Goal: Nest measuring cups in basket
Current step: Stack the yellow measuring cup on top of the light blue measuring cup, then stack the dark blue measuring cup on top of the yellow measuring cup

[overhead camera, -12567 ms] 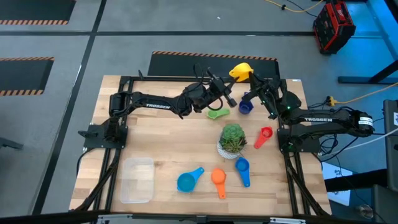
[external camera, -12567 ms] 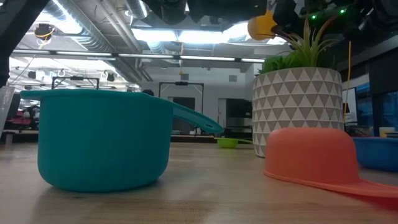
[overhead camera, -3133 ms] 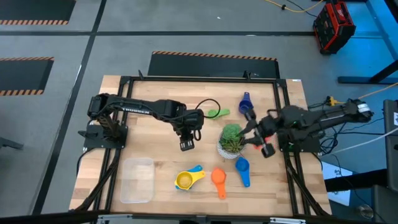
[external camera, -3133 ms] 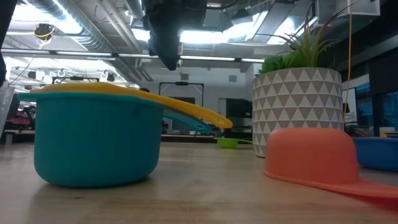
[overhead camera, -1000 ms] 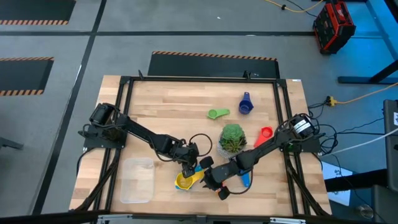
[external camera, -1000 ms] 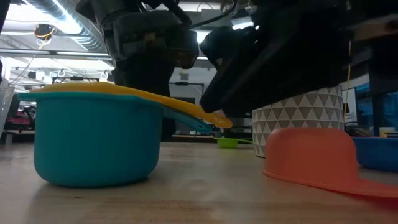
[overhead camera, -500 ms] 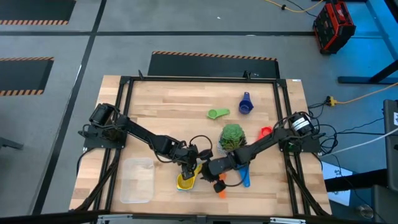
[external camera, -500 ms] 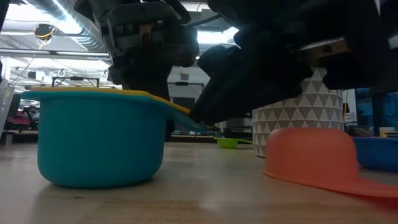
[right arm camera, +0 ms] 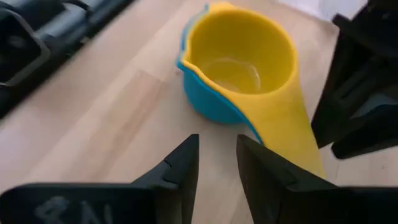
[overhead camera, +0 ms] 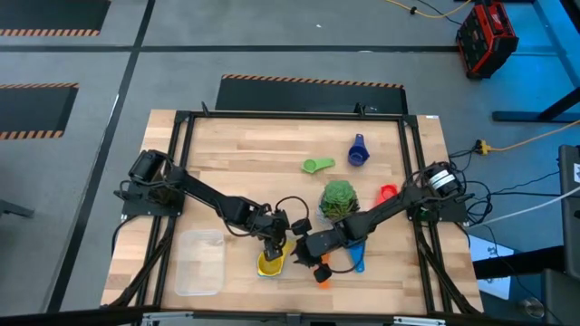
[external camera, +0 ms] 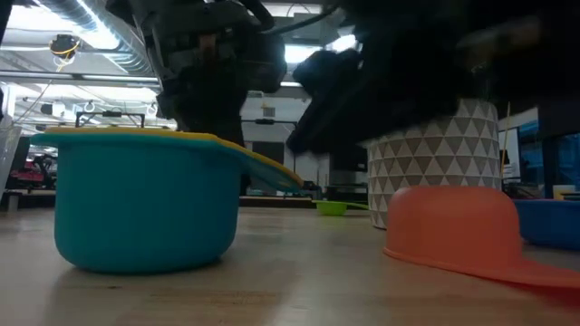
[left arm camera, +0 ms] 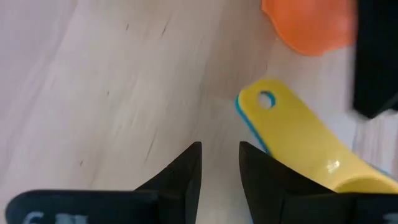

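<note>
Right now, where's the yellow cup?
In the high view the yellow cup sits nested in the big blue cup at the table's front middle, between the basket and the orange cup.

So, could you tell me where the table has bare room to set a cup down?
The far-left boards beyond the green cup are bare, as is the basket. It is crowded around the yellow cup, plant and orange cup.

glossy plastic yellow cup (right arm camera: 239, 53); matt wooden table (overhead camera: 245, 149)

overhead cam straight down, low cam tabletop-level, wrist cams close on yellow cup (right arm camera: 239, 62)
</note>
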### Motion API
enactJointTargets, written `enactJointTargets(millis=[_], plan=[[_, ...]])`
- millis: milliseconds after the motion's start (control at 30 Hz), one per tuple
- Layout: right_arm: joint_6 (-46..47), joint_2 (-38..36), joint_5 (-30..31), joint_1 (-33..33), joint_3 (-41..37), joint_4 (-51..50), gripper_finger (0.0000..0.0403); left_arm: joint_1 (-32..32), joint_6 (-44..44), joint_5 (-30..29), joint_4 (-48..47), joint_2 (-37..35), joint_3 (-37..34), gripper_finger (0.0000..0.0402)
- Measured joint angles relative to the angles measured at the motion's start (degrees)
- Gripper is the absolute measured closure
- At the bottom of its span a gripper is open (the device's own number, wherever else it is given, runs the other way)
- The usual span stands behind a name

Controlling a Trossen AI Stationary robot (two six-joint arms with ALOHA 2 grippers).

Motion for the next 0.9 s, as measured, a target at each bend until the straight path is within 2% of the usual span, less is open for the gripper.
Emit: enactJointTargets(millis=[267, 500, 667, 900], plan=[[0.1, -11.6, 0.1, 0.3, 0.0, -8.4, 0.0291, 0.0, 1.8, -3.4, -3.9, -3.9, 0.0, 0.0302], [-0.1, -27.0, 1.4, -1.2, 0.0, -20.5, 0.0291, 0.3, 2.0, -9.4, -2.6, -7.4, 0.0, 0.0302], [-0.1, -39.0, 10.9, -5.2, 0.0, -30.0, 0.0291, 0.7, 2.0, -11.3, 0.1, -7.6, 0.0, 0.0302], [1.0, -52.4, 32.5, -12.5, 0.0, -38.0, 0.0291, 1.3, 2.0, -11.8, 0.2, -7.6, 0.0, 0.0302]])
